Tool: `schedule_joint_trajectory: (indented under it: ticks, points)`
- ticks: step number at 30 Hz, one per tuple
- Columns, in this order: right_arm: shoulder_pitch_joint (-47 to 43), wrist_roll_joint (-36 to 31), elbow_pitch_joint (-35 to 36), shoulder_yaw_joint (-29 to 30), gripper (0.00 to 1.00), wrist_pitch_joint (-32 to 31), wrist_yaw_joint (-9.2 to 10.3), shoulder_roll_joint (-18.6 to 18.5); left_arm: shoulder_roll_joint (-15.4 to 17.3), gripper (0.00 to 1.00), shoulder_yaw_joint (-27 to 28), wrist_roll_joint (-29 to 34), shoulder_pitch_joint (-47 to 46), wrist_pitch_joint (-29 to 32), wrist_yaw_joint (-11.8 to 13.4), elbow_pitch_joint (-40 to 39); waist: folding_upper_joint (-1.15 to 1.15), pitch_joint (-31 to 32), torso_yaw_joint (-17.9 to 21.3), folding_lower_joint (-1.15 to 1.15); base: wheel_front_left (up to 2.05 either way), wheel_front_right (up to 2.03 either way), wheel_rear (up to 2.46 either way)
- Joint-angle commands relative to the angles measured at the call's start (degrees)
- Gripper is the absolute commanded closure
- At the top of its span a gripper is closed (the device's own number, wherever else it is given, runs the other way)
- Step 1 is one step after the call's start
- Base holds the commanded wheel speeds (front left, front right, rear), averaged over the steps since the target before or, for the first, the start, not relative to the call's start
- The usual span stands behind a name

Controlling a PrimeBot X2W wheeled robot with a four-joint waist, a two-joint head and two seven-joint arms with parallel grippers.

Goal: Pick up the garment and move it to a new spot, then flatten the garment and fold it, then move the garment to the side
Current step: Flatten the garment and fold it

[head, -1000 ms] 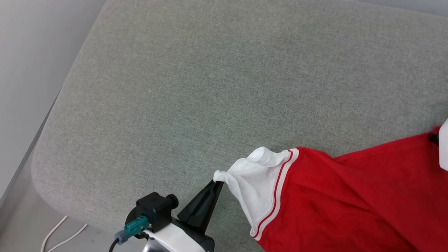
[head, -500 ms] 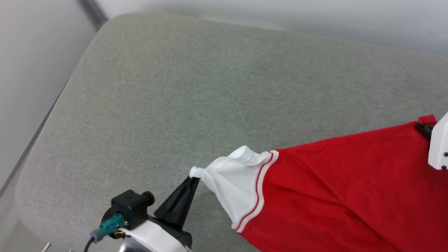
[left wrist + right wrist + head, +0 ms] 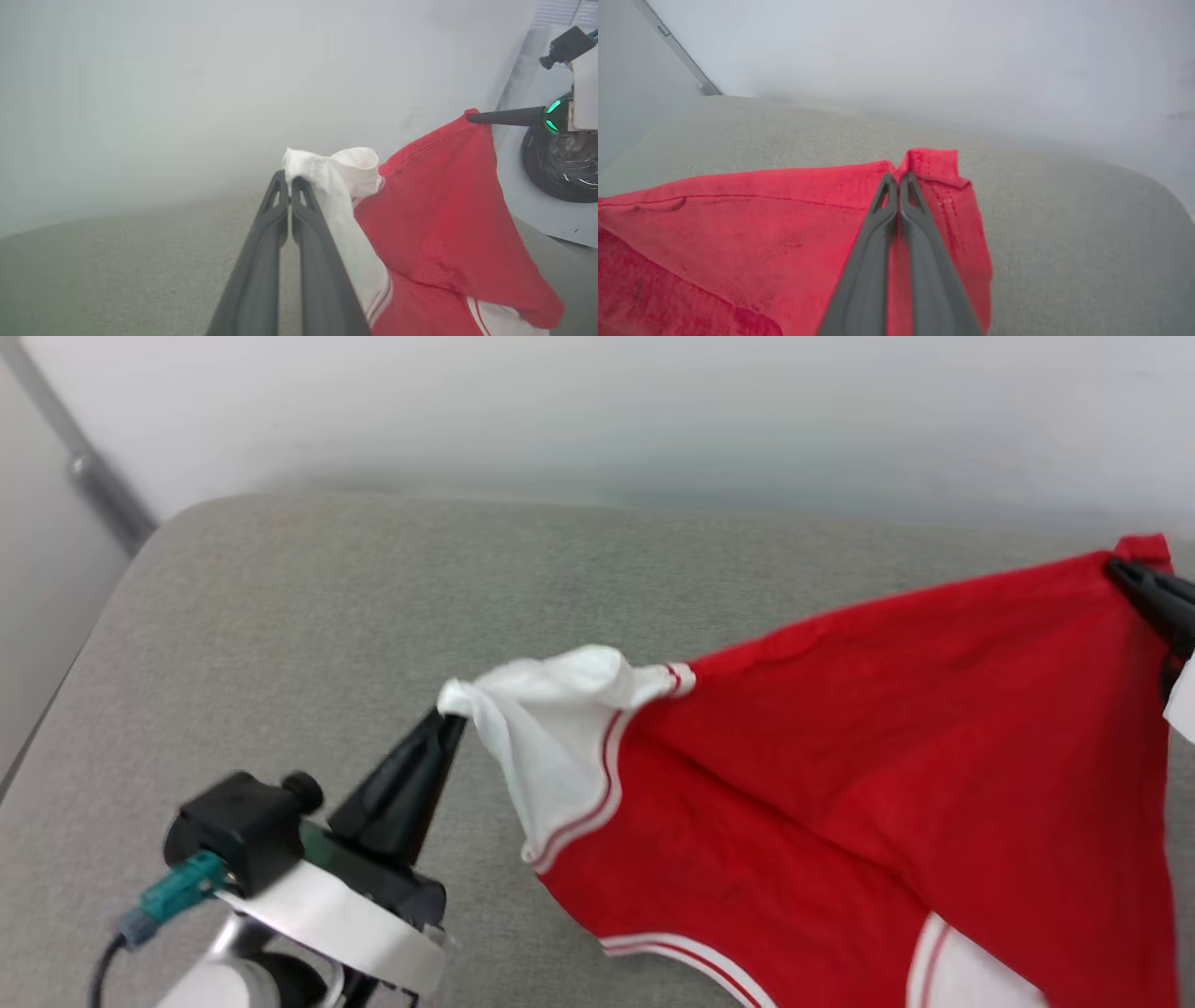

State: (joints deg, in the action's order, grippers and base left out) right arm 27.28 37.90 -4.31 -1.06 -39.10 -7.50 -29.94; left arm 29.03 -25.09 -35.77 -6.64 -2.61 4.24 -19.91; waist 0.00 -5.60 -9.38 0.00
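The garment (image 3: 840,756), a red shirt with white sleeves and red-white striped trim, hangs stretched between both grippers above the grey cushioned surface (image 3: 308,616). My left gripper (image 3: 448,714) is shut on the tip of a white sleeve (image 3: 551,719); in the left wrist view the left gripper (image 3: 289,179) pinches that sleeve (image 3: 336,172). My right gripper (image 3: 1120,571) is shut on a red hem corner at the far right. In the right wrist view the right gripper (image 3: 899,179) clamps the stitched red corner (image 3: 931,163). The garment (image 3: 738,224) sags between the two grips.
A pale wall (image 3: 597,411) rises behind the grey surface. A dark metal strip (image 3: 84,467) runs along the wall at the upper left. The surface's rounded left edge (image 3: 56,700) drops off to the floor.
The garment has been lifted off the surface, its hem corner now raised by the right gripper, whose jaws have shut on it. The head camera has tilted up, bringing the wall into view.
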Motion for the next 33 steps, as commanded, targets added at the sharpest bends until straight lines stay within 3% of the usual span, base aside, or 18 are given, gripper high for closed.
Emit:
schedule_joint_trajectory:
  ticks: [1,9,23,33]
  points:
    - [0.13,0.28,1.44,0.07,1.0,0.51,0.01,-0.1,0.6,1.0,0.78,0.44,-1.6,0.35,0.28,-1.03,0.0,1.26,2.19,0.0,0.0,0.0,0.0]
    - [0.56,0.04,10.42,2.62,1.0,0.69,0.02,2.01,1.13,1.0,7.3,-2.1,-8.51,0.36,1.75,-6.54,0.0,2.56,6.49,0.0,0.0,0.0,0.0]
    - [4.89,-1.72,22.89,6.35,1.0,-1.01,0.02,5.38,6.46,1.0,15.86,-1.02,-23.88,4.52,3.62,-11.16,0.0,-0.23,12.1,0.0,0.0,0.0,0.0]
    - [13.69,-2.72,23.15,7.07,1.0,0.36,0.02,4.52,9.34,1.0,16.69,-0.9,-42.54,8.73,0.83,-5.19,0.0,-9.25,12.51,0.0,0.0,0.0,0.0]
